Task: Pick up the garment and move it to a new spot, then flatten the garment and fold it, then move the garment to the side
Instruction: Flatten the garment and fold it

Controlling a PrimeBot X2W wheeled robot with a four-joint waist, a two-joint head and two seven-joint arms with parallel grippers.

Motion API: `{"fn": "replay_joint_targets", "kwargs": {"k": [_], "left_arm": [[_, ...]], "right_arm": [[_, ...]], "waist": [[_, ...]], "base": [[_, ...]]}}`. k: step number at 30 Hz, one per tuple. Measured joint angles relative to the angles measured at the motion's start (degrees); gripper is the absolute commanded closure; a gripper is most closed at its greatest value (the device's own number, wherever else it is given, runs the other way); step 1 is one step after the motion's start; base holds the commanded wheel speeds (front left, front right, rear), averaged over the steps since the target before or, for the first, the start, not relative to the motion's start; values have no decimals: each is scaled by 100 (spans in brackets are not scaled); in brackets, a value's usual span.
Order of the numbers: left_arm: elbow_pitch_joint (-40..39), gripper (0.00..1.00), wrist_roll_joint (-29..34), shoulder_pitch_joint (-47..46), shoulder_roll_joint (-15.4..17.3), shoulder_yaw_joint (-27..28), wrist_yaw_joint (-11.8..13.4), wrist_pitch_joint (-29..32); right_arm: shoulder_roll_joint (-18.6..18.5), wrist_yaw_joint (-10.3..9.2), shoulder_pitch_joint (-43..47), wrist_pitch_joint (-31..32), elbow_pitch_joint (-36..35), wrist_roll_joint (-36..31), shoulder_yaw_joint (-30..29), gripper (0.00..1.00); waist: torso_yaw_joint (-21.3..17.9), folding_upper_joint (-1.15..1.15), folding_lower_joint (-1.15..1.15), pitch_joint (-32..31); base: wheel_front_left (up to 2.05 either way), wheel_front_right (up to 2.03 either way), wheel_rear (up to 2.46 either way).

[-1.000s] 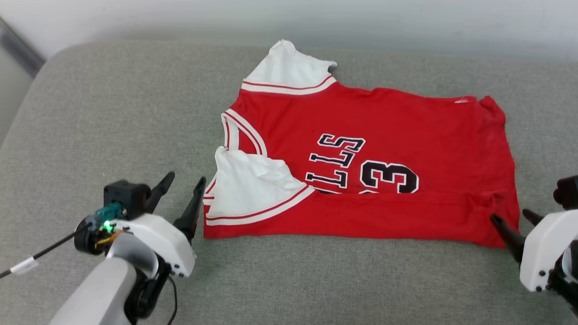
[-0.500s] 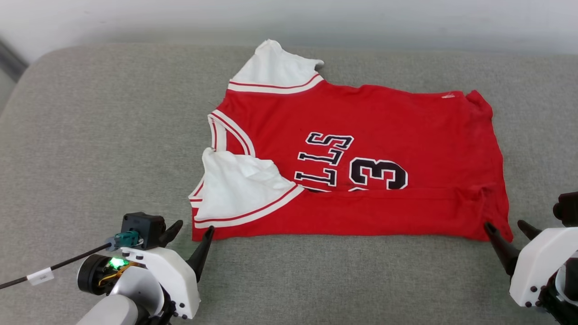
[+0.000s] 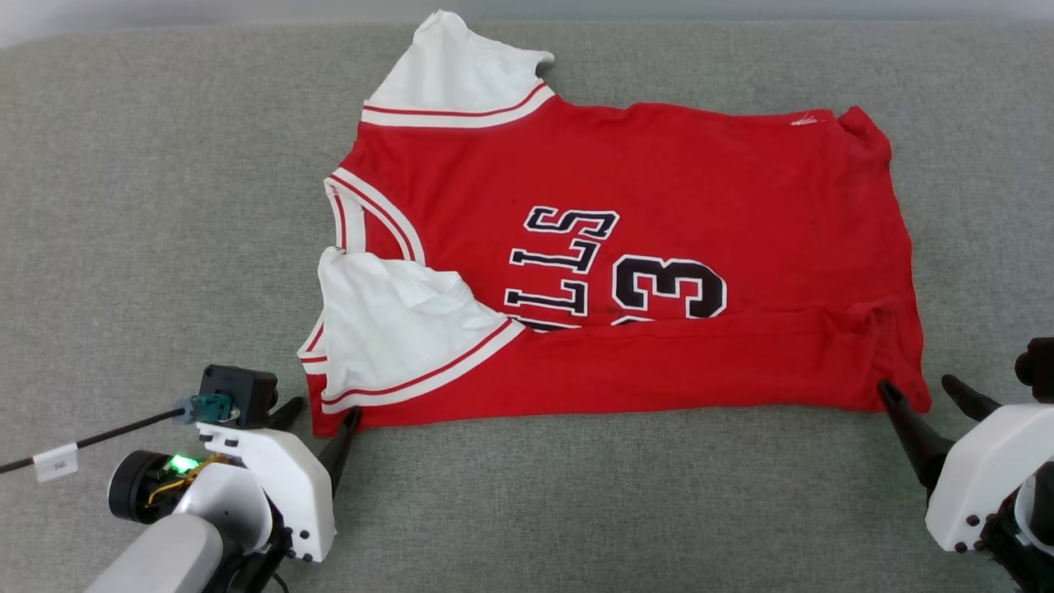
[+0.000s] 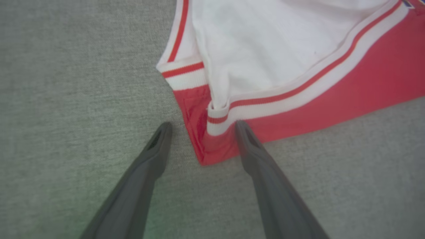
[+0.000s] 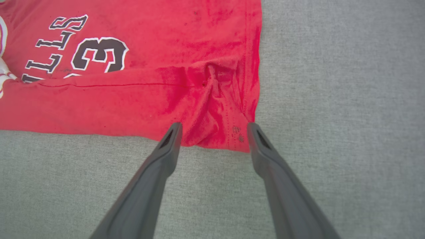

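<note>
The garment [image 3: 659,189], a red jersey with white sleeve panels and partly hidden black lettering, lies sideways on the grey cushion, its near long edge folded over the front. My left gripper [image 3: 323,414] is open at the near left corner; in the left wrist view the red corner with striped trim [image 4: 206,146] sits between its fingers. My right gripper [image 3: 916,390] is open at the near right corner, and the right wrist view shows the wrinkled hem corner [image 5: 219,132] between its fingers [image 5: 169,142].
The grey fabric cushion [image 3: 148,206] spreads wide to the left of the jersey and in front of it. A black cable with a white tag [image 3: 58,463] trails from the left wrist at the lower left.
The head camera has tilted down, so the whole picture shifted. My left gripper came down at the jersey's near left corner. The right gripper stayed at the right corner.
</note>
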Motion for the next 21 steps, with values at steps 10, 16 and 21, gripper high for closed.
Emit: {"fn": "replay_joint_targets", "kwargs": {"k": [10,16,21], "left_arm": [[144,100,44,-114,-88,-168,-170,-26],[-308,100,181,12,-27,-176,-92,-231],[-968,100,356,-2,130,-201,21,-189]], "right_arm": [[-259,0,-84,52,79,-291,52,0],[-313,0,-237,309,543,-619,-31,0],[-308,0,-498,508,1065,-915,-68,0]], "waist": [[34,0,0,-73],[212,0,0,-333],[366,0,0,-382]], "base": [[0,0,0],[0,0,0],[0,0,0]]}}
